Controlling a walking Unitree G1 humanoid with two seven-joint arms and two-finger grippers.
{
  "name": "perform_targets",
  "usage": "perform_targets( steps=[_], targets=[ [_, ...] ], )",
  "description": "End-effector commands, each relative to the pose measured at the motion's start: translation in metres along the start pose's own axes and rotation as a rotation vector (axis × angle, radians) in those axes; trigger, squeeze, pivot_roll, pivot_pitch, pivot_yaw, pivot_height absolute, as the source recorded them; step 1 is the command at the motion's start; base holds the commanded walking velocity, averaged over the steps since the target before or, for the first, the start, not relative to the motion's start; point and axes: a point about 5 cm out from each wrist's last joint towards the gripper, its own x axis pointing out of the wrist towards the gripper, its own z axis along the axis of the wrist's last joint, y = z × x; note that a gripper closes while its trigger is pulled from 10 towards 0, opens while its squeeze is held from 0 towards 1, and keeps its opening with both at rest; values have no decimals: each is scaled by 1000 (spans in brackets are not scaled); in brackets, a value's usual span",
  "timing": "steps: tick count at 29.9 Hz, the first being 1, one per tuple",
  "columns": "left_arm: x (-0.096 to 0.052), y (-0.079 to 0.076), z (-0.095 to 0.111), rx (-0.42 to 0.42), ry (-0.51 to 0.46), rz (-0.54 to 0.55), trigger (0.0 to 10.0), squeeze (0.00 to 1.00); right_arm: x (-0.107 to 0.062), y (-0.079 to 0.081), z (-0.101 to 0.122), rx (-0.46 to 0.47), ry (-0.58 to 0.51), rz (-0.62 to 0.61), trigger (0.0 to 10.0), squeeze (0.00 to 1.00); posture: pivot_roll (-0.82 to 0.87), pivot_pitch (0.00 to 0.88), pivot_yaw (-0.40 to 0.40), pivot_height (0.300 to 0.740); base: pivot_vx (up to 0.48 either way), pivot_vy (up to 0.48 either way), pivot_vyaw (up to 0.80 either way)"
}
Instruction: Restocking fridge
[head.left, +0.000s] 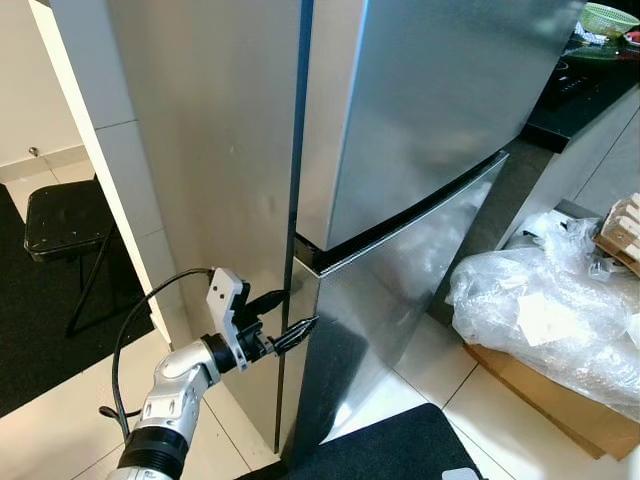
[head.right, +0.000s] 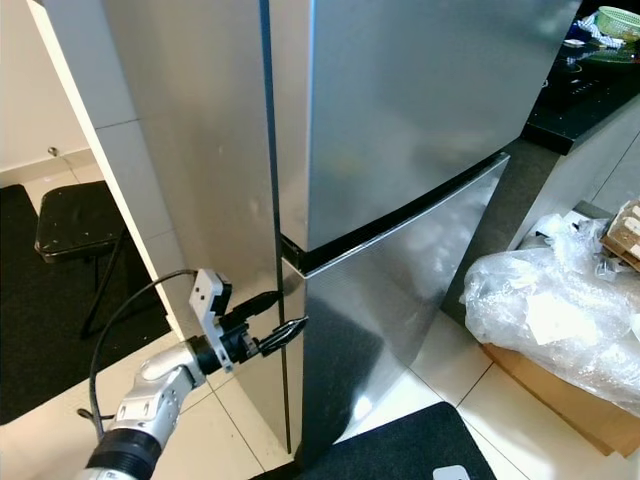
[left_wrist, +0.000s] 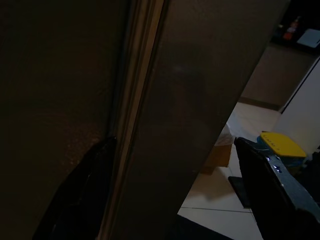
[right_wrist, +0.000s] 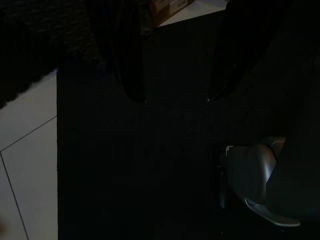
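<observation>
Tall stainless-steel two-door fridge (head.left: 400, 150): centre and upper part of the head views, both doors shut, dark horizontal seam between upper door and lower steel door (head.left: 400, 290).

Left gripper (head.left: 285, 317): lower left of centre in the head views, two black fingers spread apart and straddling the hinge-side vertical edge of the lower door, just below the seam. One finger lying against the fridge's side panel, the other reaching onto the door face; holding nothing. Placement judged as seeking purchase on the door edge to pull it open, a first step ahead of any restocking.

Left arm: silver forearm rising from the lower left corner, wrist level, black cable looping behind.

Right gripper (right_wrist: 172, 75): hanging idle over a dark floor mat (right_wrist: 125, 165), fingers parted, empty.

Surroundings: black stool (head.left: 65, 220) at left edge; crumpled clear plastic sheeting (head.left: 550, 300) over a brown cardboard box (head.left: 560, 400) at lower right; black bench (head.left: 580, 90) at upper right carrying a green woven basket (head.left: 608, 18).
</observation>
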Motion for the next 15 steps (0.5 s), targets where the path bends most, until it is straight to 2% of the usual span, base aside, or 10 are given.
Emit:
perform_targets(
  steps=[1,5,8,9,10,12,15],
  targets=[
    [-14,18,5,27,7,109,10000,0,0,1,-2,3,5,1,10000,0,71,0,-34,740,0,0,0],
    [-24,29,-1,28,60,192,10000,0,0,2,-3,4,6,1,10000,0,72,0,-34,740,0,0,0],
    [-50,45,-31,16,258,392,10000,0,0,3,-4,5,9,3,10000,0,75,0,-28,740,0,0,0],
    [-50,45,-31,16,258,392,10000,0,0,3,-4,5,9,3,10000,0,75,0,-28,740,0,0,0],
    [-56,48,-37,16,293,448,10000,0,0,3,-4,5,9,4,10000,0,75,0,-28,740,0,0,0],
    [-71,51,-52,-31,357,556,10000,0,0,3,-4,5,9,5,10000,0,76,0,-28,740,0,0,0],
    [-83,50,-64,-84,396,619,10000,0,0,4,-4,4,8,6,10000,0,76,0,-28,740,0,0,0]
  ],
)
